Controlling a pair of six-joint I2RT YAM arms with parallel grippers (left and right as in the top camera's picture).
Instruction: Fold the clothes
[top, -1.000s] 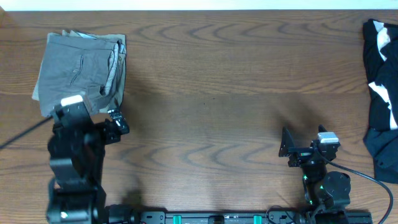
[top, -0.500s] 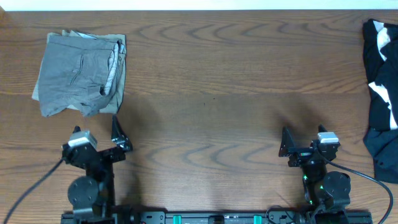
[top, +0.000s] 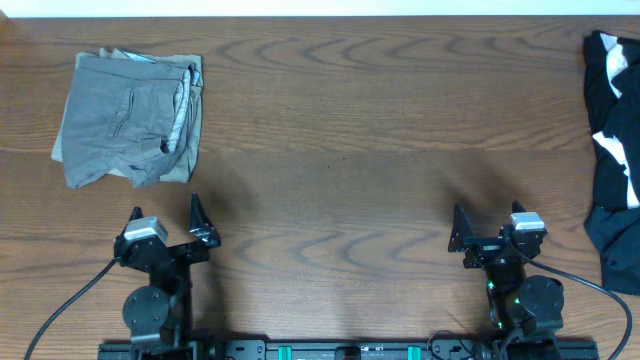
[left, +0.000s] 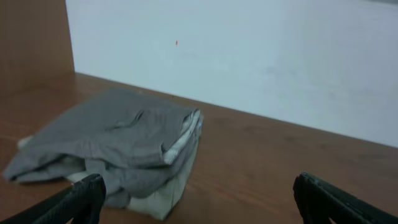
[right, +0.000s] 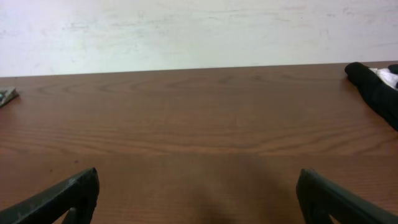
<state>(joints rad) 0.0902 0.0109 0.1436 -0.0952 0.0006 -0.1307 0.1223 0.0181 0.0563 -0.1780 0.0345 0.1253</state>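
The mid-grey shorts (top: 128, 115) lie folded at the table's far left, a back pocket up and the pale waistband lining showing at the right edge. They rest on lighter beige-khaki shorts (top: 186, 165) whose edge peeks out below. In the left wrist view the grey shorts (left: 118, 140) lie ahead and left of the fingers. My left gripper (top: 165, 215) is open and empty near the front edge, below the pile. My right gripper (top: 487, 218) is open and empty at the front right. Its wrist view shows only bare wood between the fingers (right: 199, 199).
A black-and-white garment (top: 612, 150) lies crumpled at the table's right edge; its tip shows in the right wrist view (right: 373, 84). A white wall runs along the table's far edge. The beige shorts also show under the grey ones in the left wrist view (left: 163, 198).
My left arm has drawn back from the folded pile toward the front edge and come lower, with its gripper open. The right arm has not moved.
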